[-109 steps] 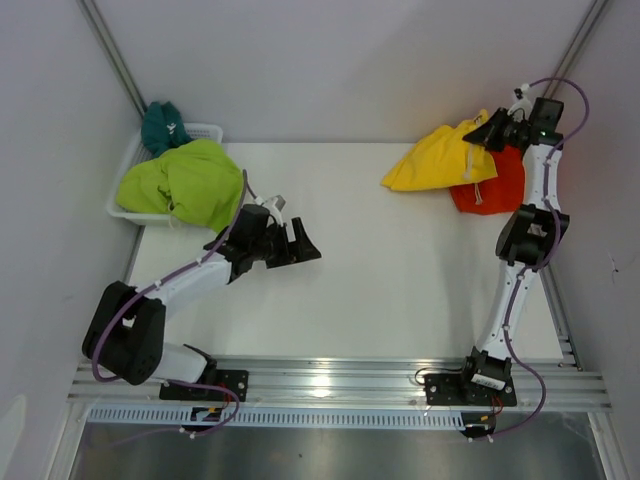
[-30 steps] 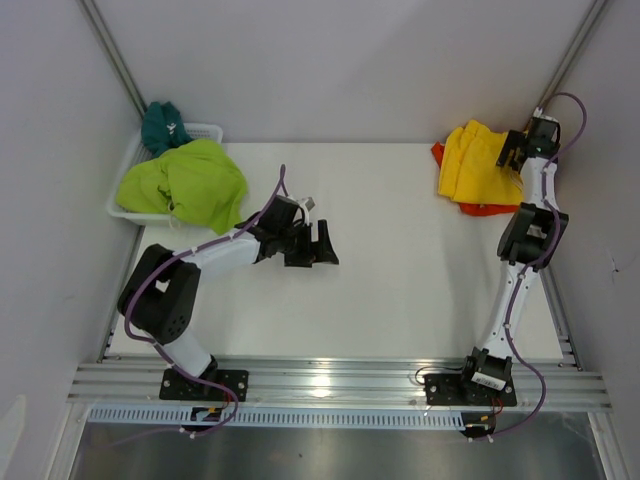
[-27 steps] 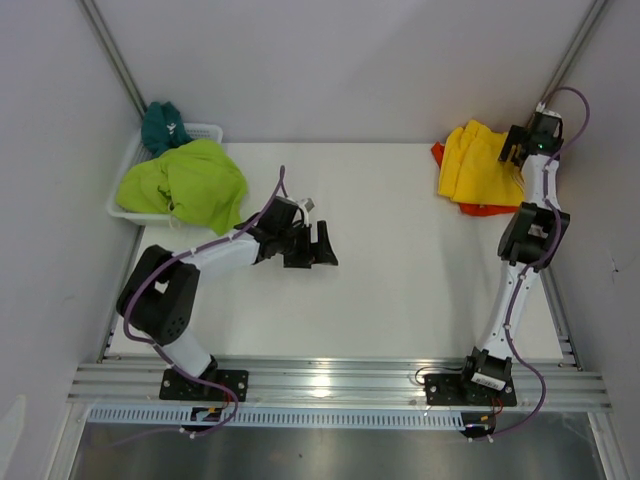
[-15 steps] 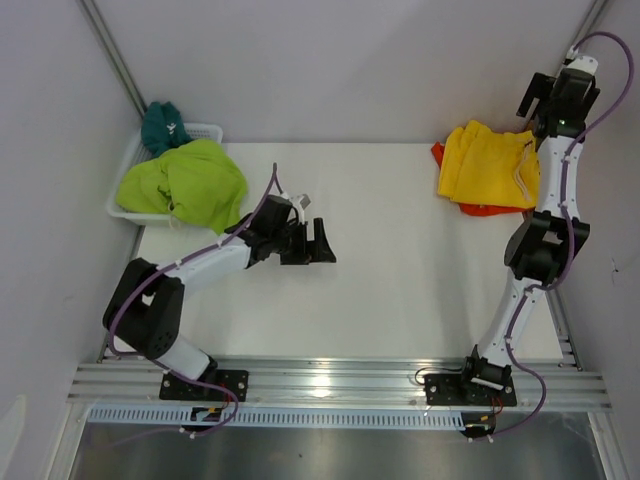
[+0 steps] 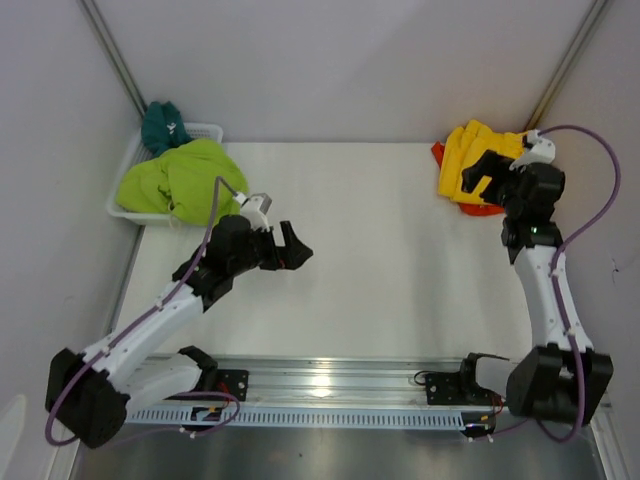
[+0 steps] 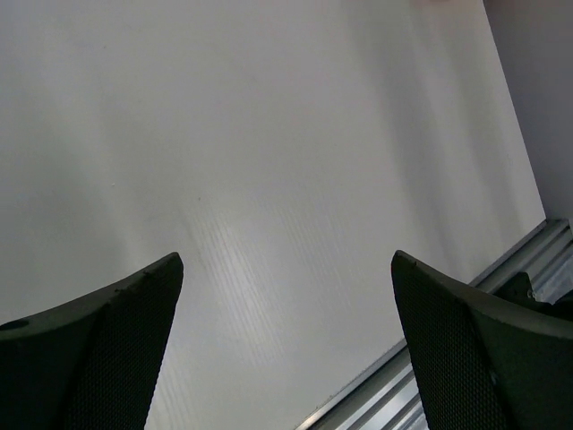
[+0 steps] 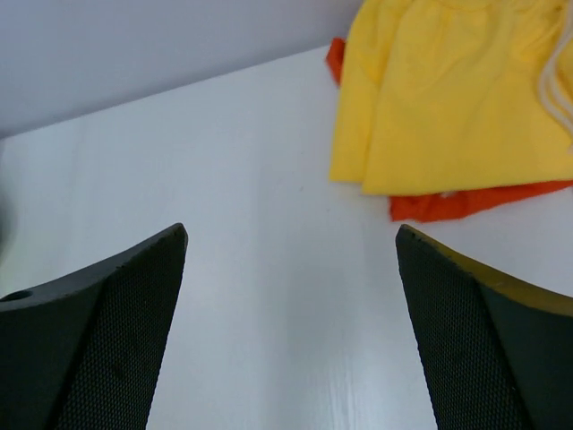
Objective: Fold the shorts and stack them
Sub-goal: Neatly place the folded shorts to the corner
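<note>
Basket: white plastic basket (image 5: 124, 170), far left, heaped with crumpled lime-green shorts (image 5: 185, 182) and teal shorts (image 5: 158, 124).
Stack: folded yellow shorts (image 5: 462, 165) atop orange shorts (image 5: 480, 209), far right.
Claws: left claw (image 5: 295, 252), right claw (image 5: 478, 175) spread apart, empty, above smooth tabletop (image 5: 400, 280).

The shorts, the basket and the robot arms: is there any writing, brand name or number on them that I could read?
Readable text: none in any view.
yellow shorts, orange shorts, lime-green shorts, teal shorts: plain fabric, no legible label or print.
white basket: no marking to be seen.
Wrist views: only bare table and fabric, no writing.
Arms: any stickers are too small to read.
</note>
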`<state>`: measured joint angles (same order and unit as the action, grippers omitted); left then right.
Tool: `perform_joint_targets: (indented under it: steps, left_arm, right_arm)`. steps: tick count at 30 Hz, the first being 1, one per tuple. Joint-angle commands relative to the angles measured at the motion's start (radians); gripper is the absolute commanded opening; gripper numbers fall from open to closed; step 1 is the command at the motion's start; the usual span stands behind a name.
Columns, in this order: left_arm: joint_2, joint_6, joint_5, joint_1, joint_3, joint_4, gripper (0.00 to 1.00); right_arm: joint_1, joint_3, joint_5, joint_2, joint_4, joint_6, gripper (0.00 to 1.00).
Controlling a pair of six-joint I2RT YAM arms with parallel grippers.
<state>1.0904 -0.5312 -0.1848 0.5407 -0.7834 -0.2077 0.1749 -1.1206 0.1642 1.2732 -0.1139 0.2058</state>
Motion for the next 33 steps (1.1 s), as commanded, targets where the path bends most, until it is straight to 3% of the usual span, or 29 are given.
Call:
perform_joint_targets:
  steps: [1,7,13,22,33]
  left_arm:
    - [-0.154,-0.015,0.113,0.004,0.108,0.036,0.99]
    - [-0.424,-0.023,0.264,0.004,0.284,0.08,0.99]
    - [-0.569,-0.003,0.312,0.004,0.383,0.105,0.99]
    - [-0.741,0.027,0.393,0.004,0.504,0.068,0.99]
    - [-0.79,0.048,0.407,0.004,0.509,0.054,0.99]
  right_arm:
    - [-0.054,0.152,0.005,-0.159,0.092,0.047,0.99]
    - [-0.101,0.503,0.041,-0.484,0.181,0.139,0.99]
    - [-0.123,0.648,-0.064,-0.69,0.12,0.147,1.0]
    - [-0.124,0.8,-0.048,-0.851,0.138,0.205,0.99]
    - [-0.124,0.869,-0.055,-0.857,0.166,0.211,0.99]
